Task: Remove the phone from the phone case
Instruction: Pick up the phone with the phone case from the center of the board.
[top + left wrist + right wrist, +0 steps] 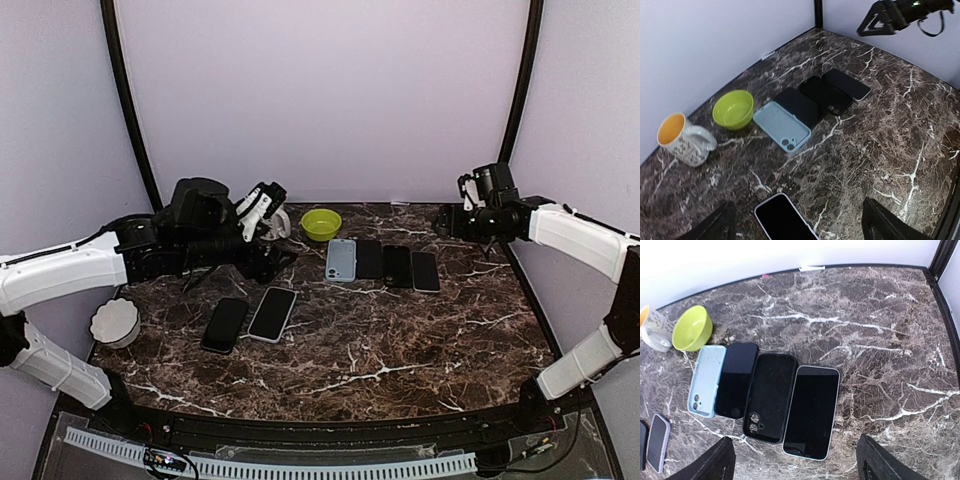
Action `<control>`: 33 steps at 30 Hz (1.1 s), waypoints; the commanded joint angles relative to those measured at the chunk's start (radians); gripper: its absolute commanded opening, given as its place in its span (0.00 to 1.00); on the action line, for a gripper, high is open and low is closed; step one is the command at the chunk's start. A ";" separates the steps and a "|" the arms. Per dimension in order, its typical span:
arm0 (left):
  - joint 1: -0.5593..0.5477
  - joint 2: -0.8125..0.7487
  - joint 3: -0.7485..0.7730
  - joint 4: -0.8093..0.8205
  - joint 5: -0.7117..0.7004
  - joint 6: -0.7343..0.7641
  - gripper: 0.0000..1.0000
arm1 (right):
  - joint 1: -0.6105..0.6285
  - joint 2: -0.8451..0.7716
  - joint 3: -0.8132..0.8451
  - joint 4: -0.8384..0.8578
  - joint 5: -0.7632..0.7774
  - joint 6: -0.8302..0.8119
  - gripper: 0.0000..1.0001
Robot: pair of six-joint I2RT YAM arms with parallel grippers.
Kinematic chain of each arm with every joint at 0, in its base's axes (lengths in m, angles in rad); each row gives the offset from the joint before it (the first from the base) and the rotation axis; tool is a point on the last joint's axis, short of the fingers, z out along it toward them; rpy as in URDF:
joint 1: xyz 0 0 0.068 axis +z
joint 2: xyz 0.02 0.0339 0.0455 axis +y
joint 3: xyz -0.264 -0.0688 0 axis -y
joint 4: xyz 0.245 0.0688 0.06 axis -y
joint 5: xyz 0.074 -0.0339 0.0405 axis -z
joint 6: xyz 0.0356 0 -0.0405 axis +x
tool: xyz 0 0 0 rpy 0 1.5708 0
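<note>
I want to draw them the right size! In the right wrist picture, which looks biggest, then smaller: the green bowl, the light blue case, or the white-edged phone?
1. white-edged phone, though it lies nearest the camera
2. light blue case
3. green bowl

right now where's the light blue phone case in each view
top external: light blue phone case at the picture's centre
left wrist: case just left of centre
right wrist: case at left, mid-height
shared landmark: lime green bowl by its far end
</note>
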 commanded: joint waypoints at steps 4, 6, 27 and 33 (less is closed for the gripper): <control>0.000 0.176 0.136 -0.407 -0.125 -0.474 0.94 | 0.008 -0.030 -0.002 0.025 0.014 0.001 0.90; 0.000 0.216 0.138 -0.458 -0.125 -0.549 0.96 | 0.008 -0.033 -0.004 0.024 0.004 -0.002 0.93; 0.050 0.428 0.061 -0.427 -0.041 -0.698 0.99 | 0.008 -0.072 -0.020 -0.031 -0.034 -0.060 0.97; 0.057 0.476 0.067 -0.417 -0.018 -0.681 0.99 | 0.008 -0.068 -0.017 -0.030 -0.033 -0.059 0.97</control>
